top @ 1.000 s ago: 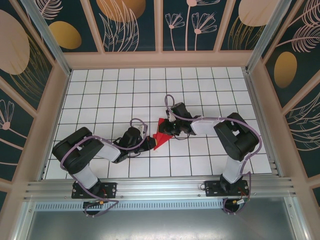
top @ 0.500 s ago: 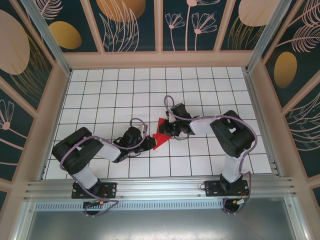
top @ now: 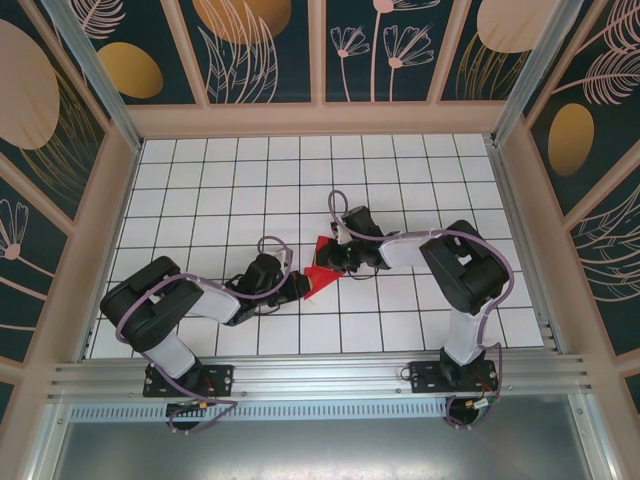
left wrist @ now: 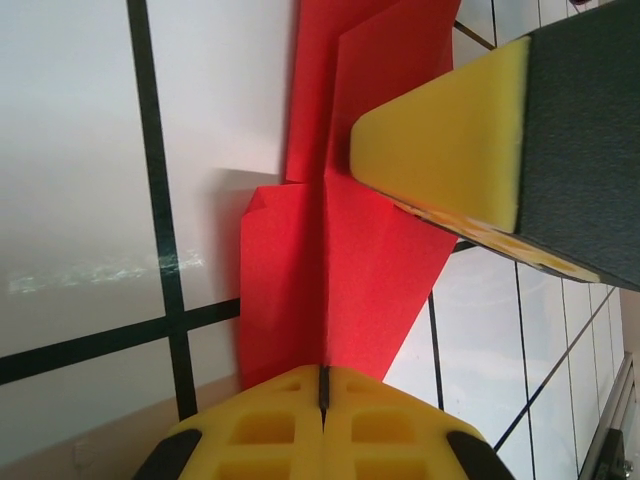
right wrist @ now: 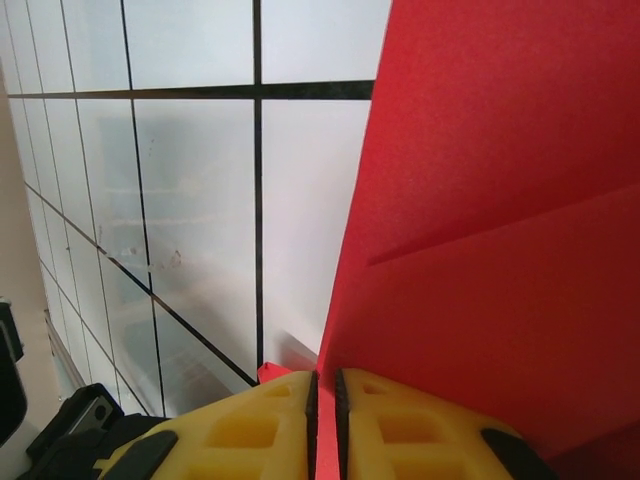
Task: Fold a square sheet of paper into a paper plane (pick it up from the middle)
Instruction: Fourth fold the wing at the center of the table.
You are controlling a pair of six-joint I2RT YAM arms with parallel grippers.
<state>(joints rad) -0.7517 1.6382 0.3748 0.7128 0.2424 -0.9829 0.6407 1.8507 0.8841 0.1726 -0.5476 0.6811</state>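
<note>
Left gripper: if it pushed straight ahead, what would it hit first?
Probably a yellow finger of the right gripper, just ahead, clamped on the same red paper the left gripper holds; depth is unclear.

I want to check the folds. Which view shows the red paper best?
Left wrist: the red paper shows its centre crease and flaps clearly. Right wrist gives a cropped close-up; top external, a small patch.

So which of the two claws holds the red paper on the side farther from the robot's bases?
The right gripper: it pinches the red paper at its far end, the left gripper at its near end.
</note>
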